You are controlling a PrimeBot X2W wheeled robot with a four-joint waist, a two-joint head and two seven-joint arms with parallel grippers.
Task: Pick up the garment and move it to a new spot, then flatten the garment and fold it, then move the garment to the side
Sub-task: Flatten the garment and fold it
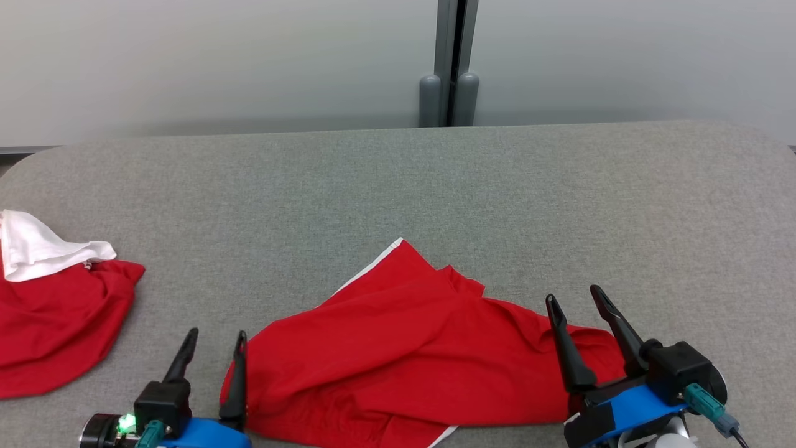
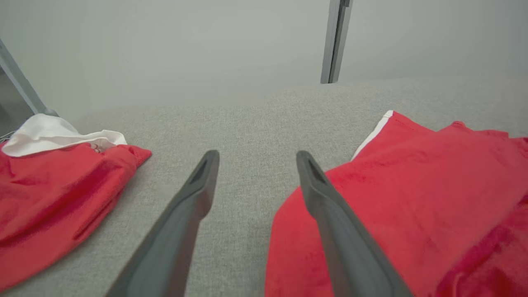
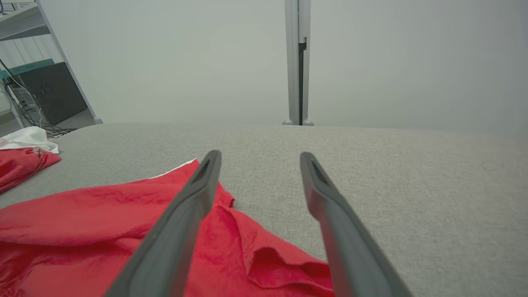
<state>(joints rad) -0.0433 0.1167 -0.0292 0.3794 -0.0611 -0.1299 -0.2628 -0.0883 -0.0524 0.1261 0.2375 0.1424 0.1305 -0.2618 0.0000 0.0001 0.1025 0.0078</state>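
A red garment (image 1: 398,348) with a white stripe along one edge lies rumpled on the grey table (image 1: 435,180) near its front edge, between my two grippers. My left gripper (image 1: 214,334) stands open at the garment's left end, its right finger over the cloth edge in the left wrist view, where the garment (image 2: 412,198) lies to the right. My right gripper (image 1: 575,297) is open above the garment's right end; the right wrist view has the red cloth (image 3: 103,231) under its left finger. Nothing sits between either pair of fingers.
A second red garment (image 1: 50,323) with a white cloth (image 1: 37,249) on top lies at the table's left edge. A grey post (image 1: 449,62) stands behind the table against a pale wall. Shelving and cables (image 3: 33,86) show at the far left in the right wrist view.
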